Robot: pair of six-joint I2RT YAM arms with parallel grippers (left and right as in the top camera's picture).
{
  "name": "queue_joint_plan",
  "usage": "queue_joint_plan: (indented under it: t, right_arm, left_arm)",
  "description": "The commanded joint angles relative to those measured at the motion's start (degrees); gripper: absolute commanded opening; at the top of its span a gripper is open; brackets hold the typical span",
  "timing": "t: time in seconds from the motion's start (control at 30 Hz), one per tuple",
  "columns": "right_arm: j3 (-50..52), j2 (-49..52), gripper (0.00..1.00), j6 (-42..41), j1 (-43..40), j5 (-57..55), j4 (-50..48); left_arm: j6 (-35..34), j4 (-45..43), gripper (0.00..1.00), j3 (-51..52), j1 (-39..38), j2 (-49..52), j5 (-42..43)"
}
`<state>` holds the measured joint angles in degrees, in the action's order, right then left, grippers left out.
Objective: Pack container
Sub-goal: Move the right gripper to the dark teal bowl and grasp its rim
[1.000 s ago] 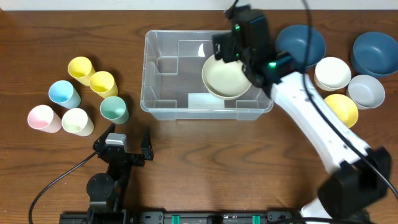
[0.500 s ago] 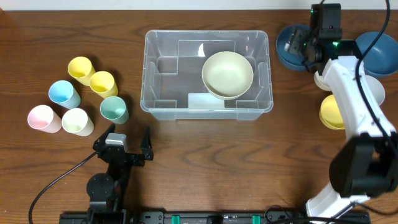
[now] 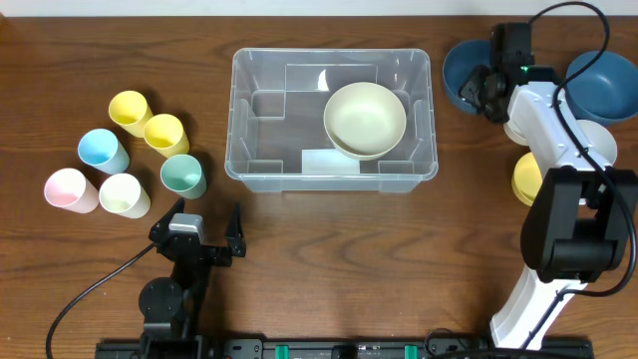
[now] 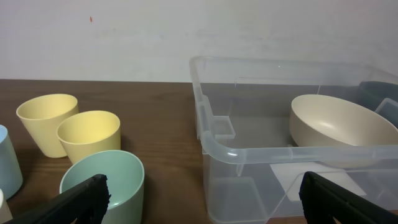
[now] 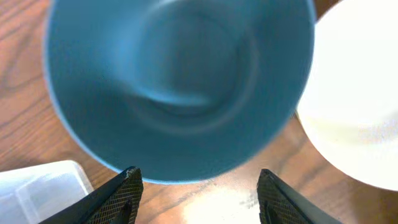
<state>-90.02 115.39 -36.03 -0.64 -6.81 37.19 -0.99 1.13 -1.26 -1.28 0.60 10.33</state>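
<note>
The right pincer [image 5: 198,180] hangs spread over the blue bowl [image 5: 180,81] by the far edge of the worktop [image 3: 329,249]. Lower it onto the rim, then pinch.

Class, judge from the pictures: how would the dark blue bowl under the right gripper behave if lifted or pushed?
The blue bowl looks like moulded plastic with a clean round rim, so it is probably stiff and light. Its smooth sheen suggests the open right gripper might slip on it. Wide and low, it would likely slide rather than tip.
</note>
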Motion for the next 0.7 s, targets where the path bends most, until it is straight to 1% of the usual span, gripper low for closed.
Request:
queue_joint_plan:
  t: [0.0, 0.2, 0.4, 0.5, 0.57, 0.67]
  right_arm:
    - [0.2, 0.0, 0.63, -7.0, -0.3, -2.9, 0.3]
    - [1.0, 0.1, 0.66, -13.1, -0.3, -3.5, 0.5]
    - [1.4, 2.8, 0.66, -14.1, -0.5, -3.4, -0.2]
    - [1.4, 4.8, 0.62, -14.1, -0.5, -3.0, -0.2]
    - [1.4, 5.8, 0.57, -14.1, -0.5, -2.8, -0.3]
    - [1.4, 6.4, 0.48, -14.1, -0.5, -2.9, -0.6]
  left_arm:
    - [1.0, 1.9, 0.98, 1.0, 0.2, -0.3, 0.8]
    - [1.0, 1.9, 0.98, 1.0, 0.2, -0.3, 0.8]
    - [1.0, 1.9, 0.98, 1.0, 0.2, -0.3, 0.8]
    - [1.0, 1.9, 0.98, 1.0, 0.2, -0.3, 0.8]
    - [1.0, 1.9, 0.98, 1.0, 0.2, -0.3, 0.8]
    - [1.0, 1.9, 0.98, 1.0, 0.2, -0.3, 0.8]
